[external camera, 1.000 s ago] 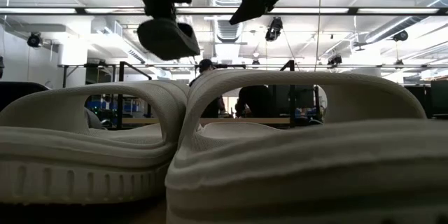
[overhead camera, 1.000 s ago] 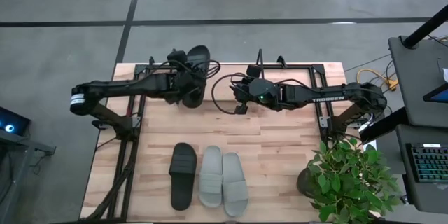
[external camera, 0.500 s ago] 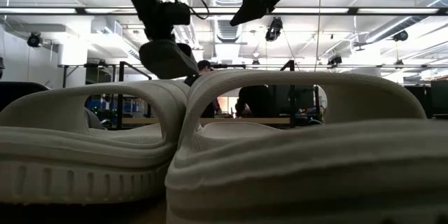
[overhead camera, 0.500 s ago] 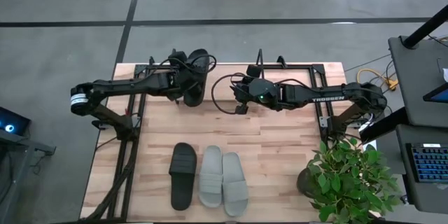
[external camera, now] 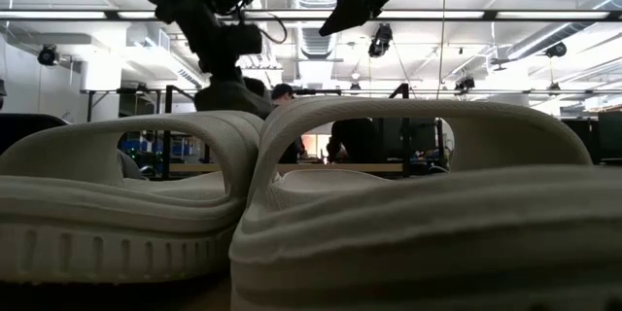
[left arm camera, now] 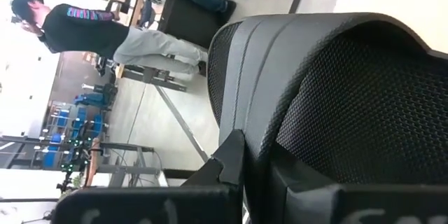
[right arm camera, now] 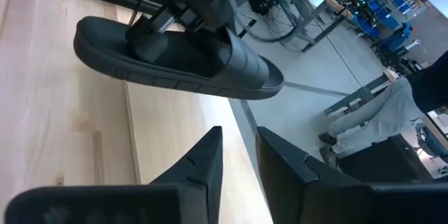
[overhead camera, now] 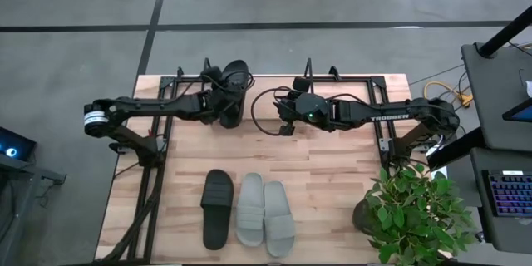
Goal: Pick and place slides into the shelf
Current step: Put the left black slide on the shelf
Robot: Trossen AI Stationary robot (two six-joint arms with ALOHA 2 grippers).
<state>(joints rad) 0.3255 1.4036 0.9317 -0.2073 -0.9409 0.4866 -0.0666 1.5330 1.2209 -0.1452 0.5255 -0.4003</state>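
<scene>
Left gripper (overhead camera: 223,100): clamped on one black slide (overhead camera: 233,91), held off the table near its far edge, left of the middle; in the left wrist view the slide fills about the right half of the frame, with the fingers (left arm camera: 231,161) pinched tight against its edge
Held slide: the right wrist view shows it (right arm camera: 175,59) tilted in the air, sole facing down, the left arm's fingers gripping it from above; in the low view it (external camera: 233,97) hangs just behind the strap of the nearest grey slide
Right gripper (overhead camera: 280,116): just right of the held slide, apart from it, above the table in front of the shelf; fingers (right arm camera: 203,161) stand slightly apart with nothing between them
Other black slide (overhead camera: 217,209): flat on the near part of the table, left of the grey pair
Grey slides (overhead camera: 264,214): side by side and touching, near the table's front edge; in the low view they (external camera: 389,214) fill the foreground
Shelf: black wire frame along the table's far edge, mostly behind the arms
Table (overhead camera: 332,183): light wooden boards
Plant (overhead camera: 416,208): leafy, at the table's near right corner
Room: grey floor around the table; a keyboard (overhead camera: 509,195) on a desk at right; ceiling lights and desks beyond; a person (left arm camera: 105,31) in a dark top stands in the background
</scene>
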